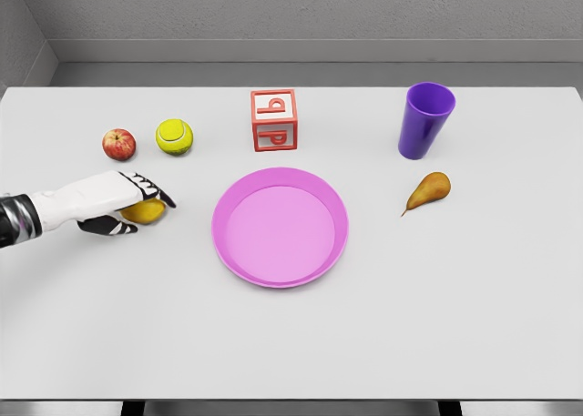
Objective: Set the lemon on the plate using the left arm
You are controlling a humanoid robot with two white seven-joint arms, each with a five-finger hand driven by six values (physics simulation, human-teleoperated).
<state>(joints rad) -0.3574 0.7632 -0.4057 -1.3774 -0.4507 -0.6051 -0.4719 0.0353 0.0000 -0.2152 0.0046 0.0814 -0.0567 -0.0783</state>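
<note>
A: Where's the lemon (146, 211)?

B: Left side of the desk (291, 343), just left of the plate (280, 227). I've got the left hand (123, 202) closed around it, fingers over the top, thumb underneath. Right arm isn't visible.

A: Handling?

B: I'd guess light, firm, waxy skin, rounded so it can roll. I hold it across the middle, not the tips.

A: Count?

B: One lemon, one plate, one apple (118, 144), one tennis ball (174, 136), one letter block (274, 120), one purple cup (425, 120), one pear (428, 191).
</note>
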